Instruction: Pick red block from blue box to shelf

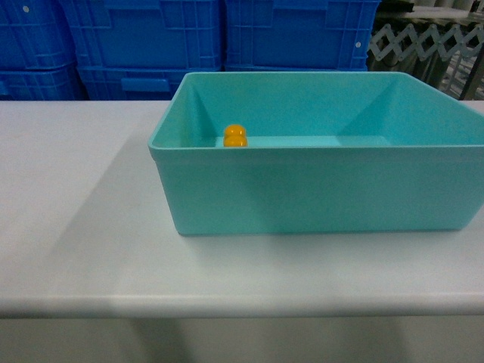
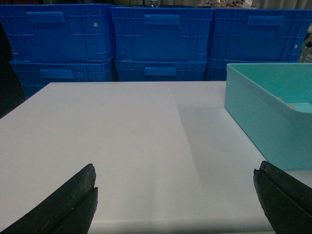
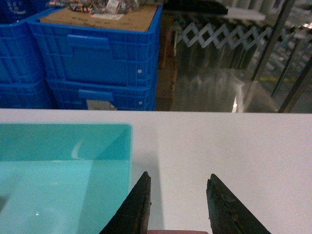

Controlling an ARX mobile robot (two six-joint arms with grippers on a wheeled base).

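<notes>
The blue box [image 1: 318,189] stands on the white table [image 1: 76,227], seen also in the left wrist view [image 2: 263,112] and the right wrist view [image 3: 63,146]. Inside it, only an orange-yellow rounded piece [image 1: 235,135] shows, by the back left wall. A thin strip of the red block [image 3: 178,232] spans the gap low between the fingers of my right gripper [image 3: 179,174], which is shut on it, just right of the box's corner. My left gripper [image 2: 175,168] is wide open and empty, left of the box. Shiny steel uprights [image 3: 271,46], seemingly the shelf, stand at the back right.
Dark blue ribbed crates [image 1: 151,45] are stacked behind the table's far edge, one topped with cardboard [image 3: 97,17]. A grey folding lattice barrier [image 3: 219,35] stands beyond the table at the right. The table's front edge [image 1: 242,306] is near me.
</notes>
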